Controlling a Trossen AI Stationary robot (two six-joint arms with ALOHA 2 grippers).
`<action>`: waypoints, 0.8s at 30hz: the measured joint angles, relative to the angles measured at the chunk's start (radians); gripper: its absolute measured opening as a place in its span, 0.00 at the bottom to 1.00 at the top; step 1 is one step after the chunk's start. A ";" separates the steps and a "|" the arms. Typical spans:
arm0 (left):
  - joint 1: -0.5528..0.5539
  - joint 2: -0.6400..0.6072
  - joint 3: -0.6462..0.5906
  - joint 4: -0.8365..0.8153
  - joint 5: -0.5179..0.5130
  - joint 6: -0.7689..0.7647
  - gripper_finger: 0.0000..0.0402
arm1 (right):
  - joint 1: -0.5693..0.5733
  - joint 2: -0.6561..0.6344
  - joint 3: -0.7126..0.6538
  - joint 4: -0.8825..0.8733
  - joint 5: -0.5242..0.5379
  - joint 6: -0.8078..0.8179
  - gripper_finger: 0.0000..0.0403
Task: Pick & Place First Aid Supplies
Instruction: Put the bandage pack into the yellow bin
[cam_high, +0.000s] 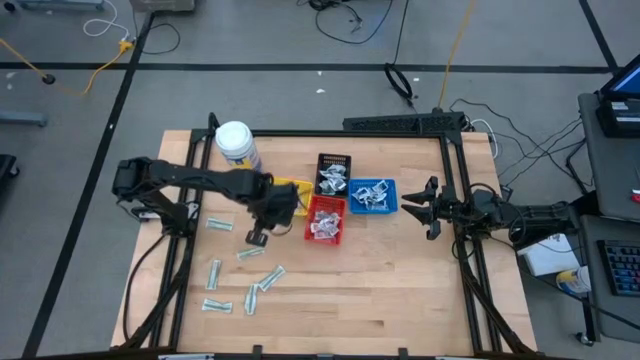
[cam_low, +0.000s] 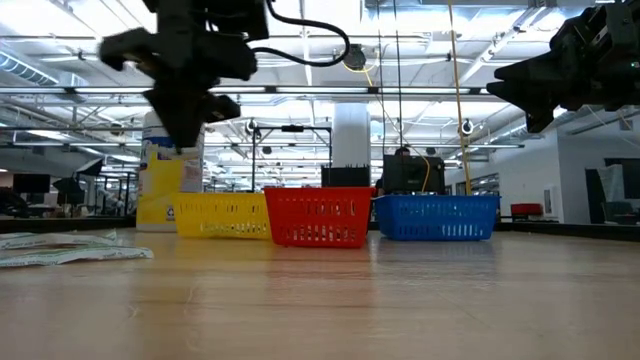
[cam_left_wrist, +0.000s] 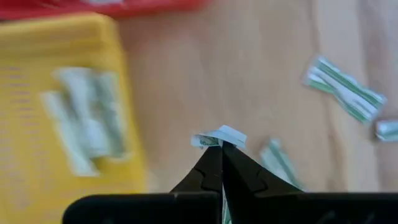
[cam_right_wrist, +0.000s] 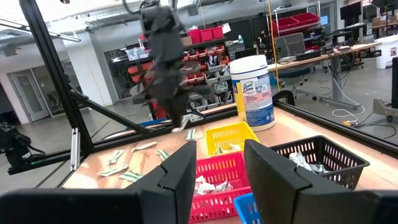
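Observation:
My left gripper (cam_high: 257, 237) hangs over the table near the yellow tray (cam_high: 297, 187), fingers pointing down, shut on a pale green-and-white packet (cam_left_wrist: 219, 136). The yellow tray (cam_left_wrist: 68, 124) holds a few such packets. Several more packets (cam_high: 250, 254) lie flat on the wood at the left. The red tray (cam_high: 325, 220), black tray (cam_high: 335, 172) and blue tray (cam_high: 372, 195) hold other packets. My right gripper (cam_high: 428, 208) waits at the table's right side, level and open, with nothing between its fingers (cam_right_wrist: 186, 168). My left gripper pinches the packet between its two fingertips (cam_left_wrist: 211, 163), coming from above and pointing down. One crumpled end of the packet (cam_left_wrist: 229, 133) sticks out past the tips. The packet is lifted clear of the table.
A white jar with a yellow label (cam_high: 236, 143) stands at the far left, behind the yellow tray. The four trays sit close together at the table's middle. Bare wood lies toward the near edge and the right (cam_high: 400, 290). A black frame (cam_high: 460, 250) runs along the table's sides.

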 joint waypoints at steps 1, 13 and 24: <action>0.019 0.000 0.011 0.002 -0.003 0.008 0.00 | 0.000 0.000 0.000 0.000 0.000 0.000 0.32; 0.231 0.141 0.242 -0.095 -0.006 0.065 0.00 | 0.000 0.000 0.000 0.000 0.000 0.000 0.32; 0.311 0.257 0.388 -0.148 -0.006 0.106 0.01 | 0.000 0.000 0.000 0.000 0.000 0.000 0.32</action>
